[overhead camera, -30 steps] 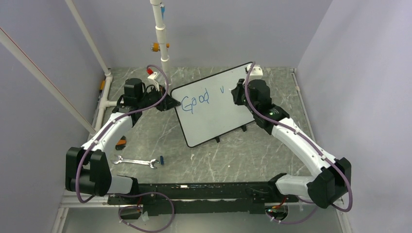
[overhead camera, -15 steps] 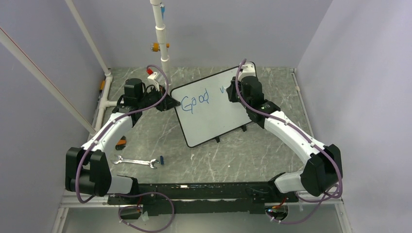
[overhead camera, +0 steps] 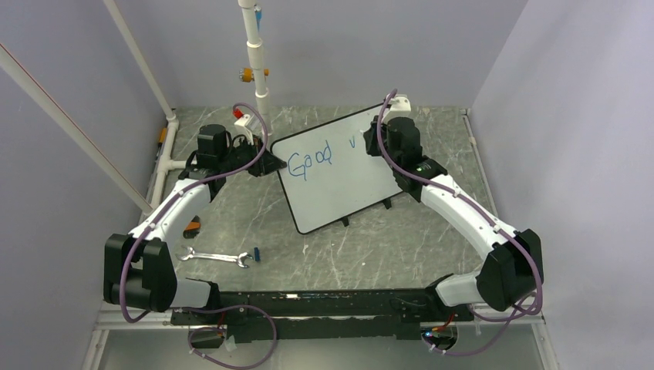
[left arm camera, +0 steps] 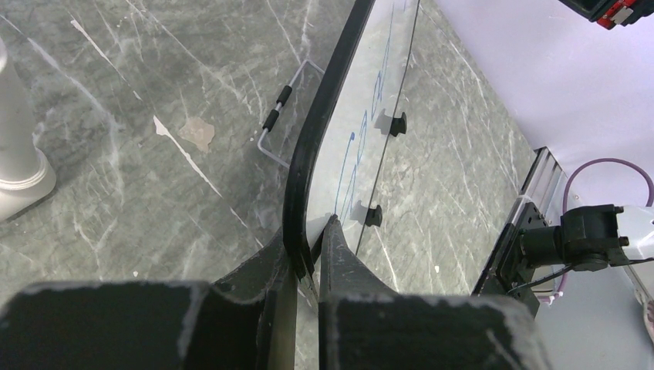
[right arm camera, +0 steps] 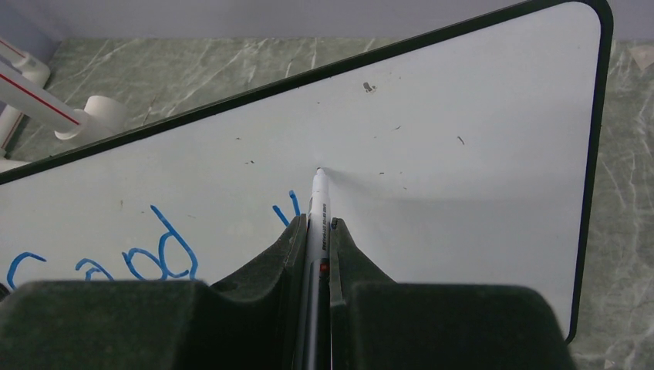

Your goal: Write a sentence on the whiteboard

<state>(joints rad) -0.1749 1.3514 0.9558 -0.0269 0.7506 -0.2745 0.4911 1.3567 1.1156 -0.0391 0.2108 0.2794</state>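
Observation:
The whiteboard (overhead camera: 339,173) lies tilted at the middle of the table, white with a thin black frame. Blue lettering (overhead camera: 310,162) reads "Good" and a "v" follows it (right arm camera: 289,206). My left gripper (overhead camera: 266,164) is shut on the board's left edge (left arm camera: 305,166), one finger on each side of the frame. My right gripper (overhead camera: 375,142) is shut on a white marker (right arm camera: 316,212), whose tip touches the board just right of the "v". The board fills the right wrist view (right arm camera: 463,154).
A wrench (overhead camera: 216,257) and a small blue cap (overhead camera: 256,253) lie near the left arm. An orange object (overhead camera: 191,227) sits by the left forearm. A white pipe stand (overhead camera: 258,73) rises behind the board. Walls close in on three sides.
My right gripper moved left and up along the board with the marker, then shifted slightly right. The left gripper and the board have not moved.

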